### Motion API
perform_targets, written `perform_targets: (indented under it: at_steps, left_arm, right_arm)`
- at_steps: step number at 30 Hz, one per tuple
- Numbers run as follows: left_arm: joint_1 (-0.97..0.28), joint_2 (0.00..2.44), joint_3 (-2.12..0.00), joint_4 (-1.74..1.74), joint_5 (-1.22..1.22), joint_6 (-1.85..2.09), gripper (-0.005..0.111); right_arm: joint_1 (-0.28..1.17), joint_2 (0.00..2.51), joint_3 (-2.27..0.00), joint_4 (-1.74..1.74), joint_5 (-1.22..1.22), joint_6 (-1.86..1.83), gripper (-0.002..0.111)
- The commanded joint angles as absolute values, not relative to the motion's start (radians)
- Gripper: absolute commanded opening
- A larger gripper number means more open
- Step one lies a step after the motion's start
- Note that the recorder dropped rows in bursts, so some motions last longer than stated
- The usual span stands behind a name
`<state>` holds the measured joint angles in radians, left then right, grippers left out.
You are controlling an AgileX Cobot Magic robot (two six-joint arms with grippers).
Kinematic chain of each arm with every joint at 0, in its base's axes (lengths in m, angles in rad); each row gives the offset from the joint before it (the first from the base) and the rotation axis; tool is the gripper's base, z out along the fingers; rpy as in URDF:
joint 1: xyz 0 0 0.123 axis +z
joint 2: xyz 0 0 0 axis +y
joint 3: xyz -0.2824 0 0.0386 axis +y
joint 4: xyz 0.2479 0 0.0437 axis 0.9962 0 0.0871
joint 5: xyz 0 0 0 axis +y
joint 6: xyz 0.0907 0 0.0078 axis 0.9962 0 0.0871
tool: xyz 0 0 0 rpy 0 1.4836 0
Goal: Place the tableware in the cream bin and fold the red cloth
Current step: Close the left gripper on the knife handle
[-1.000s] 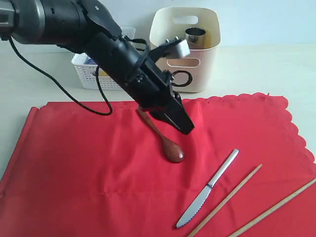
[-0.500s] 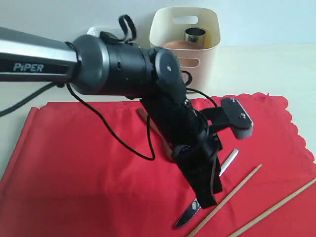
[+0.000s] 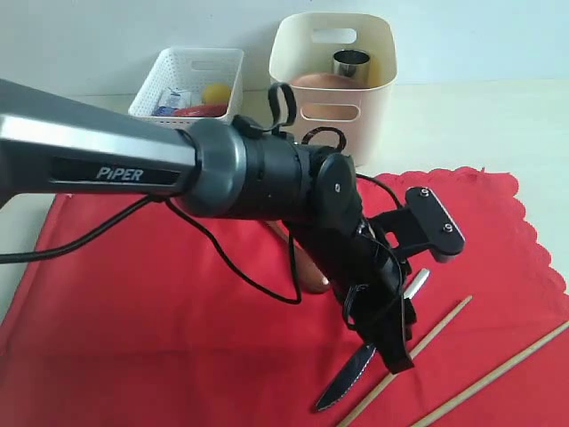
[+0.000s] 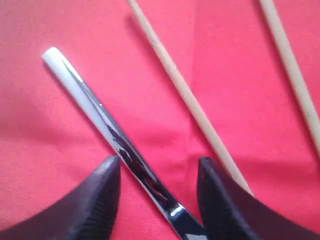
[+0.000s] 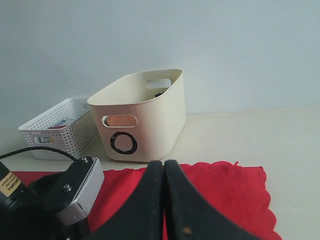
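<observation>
The red cloth point(image 3: 133, 311) lies spread flat. On it rest the serrated metal knife point(image 3: 345, 384), two wooden chopsticks point(image 3: 425, 342) point(image 3: 498, 372), and the dark wooden spoon point(image 3: 308, 271), which my arm half hides. My left gripper point(image 3: 394, 351) stands low over the knife. In the left wrist view this gripper point(image 4: 159, 161) is open, with the knife handle point(image 4: 107, 131) running between its fingers point(image 4: 102, 197). Beside it lie the chopsticks point(image 4: 185, 95). The cream bin point(image 3: 333, 116) holds the steel cup point(image 3: 352, 64) and brown plate point(image 3: 318, 82). My right gripper point(image 5: 164, 163) is shut and empty. No bowl shows.
A white lattice basket point(image 3: 187, 80) with food items stands left of the cream bin point(image 5: 145, 117). The left arm's wrist camera block point(image 5: 75, 192) sits close before the right gripper. Bare tabletop point(image 3: 480, 124) lies right of the bin.
The left arm swung from over the spoon across to the knife and came down, its open fingers now on either side of the knife handle. The basket came more fully into sight.
</observation>
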<state>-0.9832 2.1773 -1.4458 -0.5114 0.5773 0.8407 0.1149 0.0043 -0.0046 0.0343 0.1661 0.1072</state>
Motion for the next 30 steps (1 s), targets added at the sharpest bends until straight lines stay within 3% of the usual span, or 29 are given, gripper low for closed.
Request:
perform_targets:
  at_steps: [1, 7, 17, 30]
  left_arm:
    - [-0.986, 2.192, -1.443, -0.509, 0.515, 0.83, 0.051]
    - [-0.986, 2.214, -1.443, -0.505, 0.5, 0.83, 0.047]
    - [-0.986, 2.226, -1.443, -0.474, 0.5, 0.83, 0.0]
    - [-0.986, 2.223, -1.443, -0.474, 0.506, 0.825, 0.0]
  right_arm:
    - [0.116, 0.0, 0.0, 0.028, 0.156, 0.105, 0.0]
    - [0.116, 0.0, 0.0, 0.028, 0.156, 0.105, 0.0]
    - [0.116, 0.0, 0.0, 0.028, 0.156, 0.105, 0.0]
    - [0.116, 0.0, 0.0, 0.028, 0.156, 0.105, 0.0]
